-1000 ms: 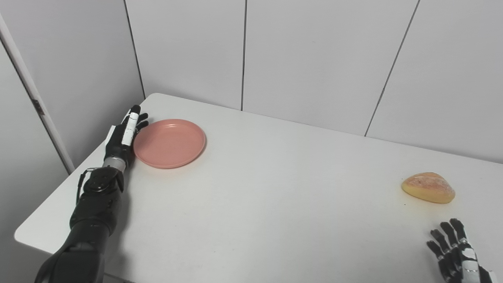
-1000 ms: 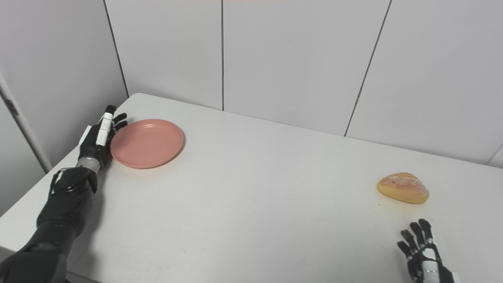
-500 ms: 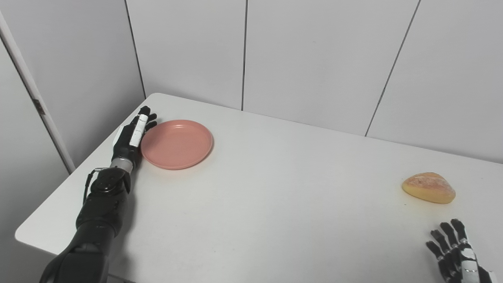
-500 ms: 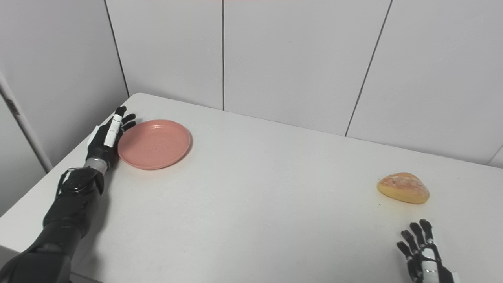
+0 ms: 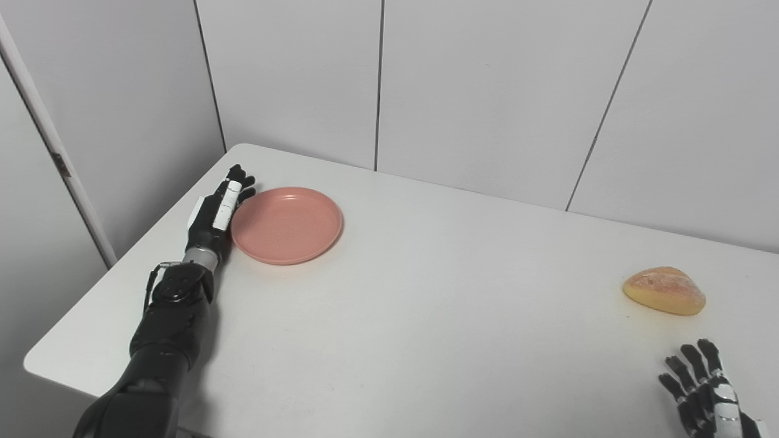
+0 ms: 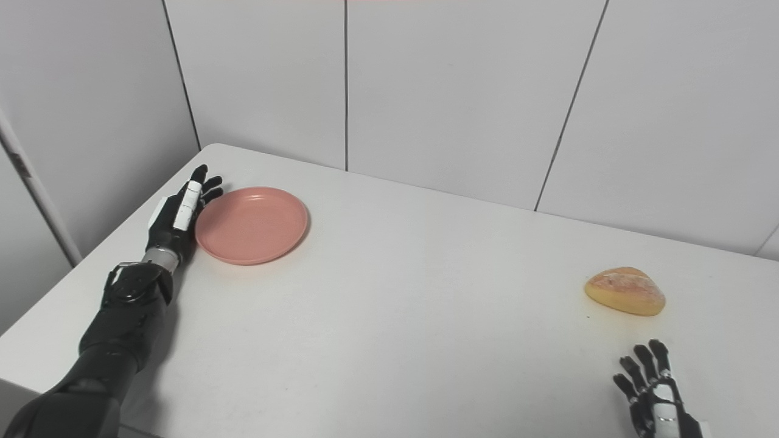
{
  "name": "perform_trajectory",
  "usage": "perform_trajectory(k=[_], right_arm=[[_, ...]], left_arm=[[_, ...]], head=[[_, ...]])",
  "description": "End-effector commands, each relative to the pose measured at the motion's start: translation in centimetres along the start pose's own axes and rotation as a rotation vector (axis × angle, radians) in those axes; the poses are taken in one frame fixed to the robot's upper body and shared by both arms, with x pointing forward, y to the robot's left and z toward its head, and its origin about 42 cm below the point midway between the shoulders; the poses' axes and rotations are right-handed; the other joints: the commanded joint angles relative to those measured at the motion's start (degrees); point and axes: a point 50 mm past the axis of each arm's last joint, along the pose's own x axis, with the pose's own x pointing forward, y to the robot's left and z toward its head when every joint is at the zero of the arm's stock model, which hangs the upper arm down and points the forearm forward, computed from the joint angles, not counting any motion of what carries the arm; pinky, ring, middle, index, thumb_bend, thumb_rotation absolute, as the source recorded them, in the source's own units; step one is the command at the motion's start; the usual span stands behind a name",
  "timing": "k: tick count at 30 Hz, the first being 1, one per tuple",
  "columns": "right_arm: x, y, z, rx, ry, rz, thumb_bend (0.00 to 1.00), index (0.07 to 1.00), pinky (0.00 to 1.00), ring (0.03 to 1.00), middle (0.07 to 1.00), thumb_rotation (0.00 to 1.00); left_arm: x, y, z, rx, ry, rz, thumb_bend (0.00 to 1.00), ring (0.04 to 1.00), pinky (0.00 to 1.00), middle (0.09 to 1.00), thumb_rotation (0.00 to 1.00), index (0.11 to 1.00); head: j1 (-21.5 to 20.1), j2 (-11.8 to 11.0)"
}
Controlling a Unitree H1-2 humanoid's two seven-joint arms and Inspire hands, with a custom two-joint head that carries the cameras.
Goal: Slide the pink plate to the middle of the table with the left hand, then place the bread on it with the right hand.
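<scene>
A round pink plate (image 5: 286, 224) lies flat on the white table (image 5: 426, 316), toward its far left. My left hand (image 5: 217, 212) stands on edge with straight fingers, open, pressed against the plate's left rim. The bread (image 5: 664, 290), a golden crusty roll, sits near the table's right side. My right hand (image 5: 706, 395) rests open at the bottom right corner, fingers spread, a short way in front of the bread and not touching it. In the right eye view the plate (image 6: 251, 224), left hand (image 6: 179, 215), bread (image 6: 625, 291) and right hand (image 6: 654, 392) stand the same way.
White wall panels (image 5: 487, 91) close off the table's far side and left corner. The table's left edge (image 5: 85, 304) runs close beside my left forearm. Bare tabletop stretches between the plate and the bread.
My left hand has pushed the pink plate steadily rightward across the table, hand and plate moving together. The bread and my right hand have stayed where they were.
</scene>
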Motion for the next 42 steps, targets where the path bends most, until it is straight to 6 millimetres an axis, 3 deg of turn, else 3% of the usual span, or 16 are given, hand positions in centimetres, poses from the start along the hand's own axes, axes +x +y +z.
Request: perform_trajectory(k=[1, 25, 33, 42], right_arm=[[0.7, 0.4, 0.6, 0.001, -0.027, 0.02, 0.72, 0.984, 0.91, 0.934, 0.965, 0.92], [0.6, 1.3, 0.4, -0.007, -0.03, 0.021, 0.74, 0.963, 0.88, 0.903, 0.939, 0.9], [0.6, 2.0, 0.4, -0.009, -0.029, 0.019, 0.74, 0.956, 0.87, 0.901, 0.937, 0.88], [0.6, 2.6, 0.4, -0.022, -0.026, 0.024, 0.75, 0.948, 0.85, 0.89, 0.925, 0.89]], left_arm=[[1.5, -2.1, 1.8, -0.003, -0.061, -0.064, 1.0, 0.878, 0.86, 0.871, 0.87, 0.928], [1.1, -8.5, 1.4, 0.03, -0.052, -0.246, 1.0, 0.881, 0.86, 0.876, 0.88, 0.94], [1.2, -10.9, 2.3, 0.021, -0.068, -0.299, 0.99, 0.875, 0.83, 0.88, 0.9, 0.947], [0.8, -13.5, 2.0, 0.018, -0.061, -0.357, 0.99, 0.874, 0.84, 0.876, 0.91, 0.944]], head=[[0.0, 0.0], [-2.2, 0.3], [-4.4, 0.6], [-6.7, 1.2]])
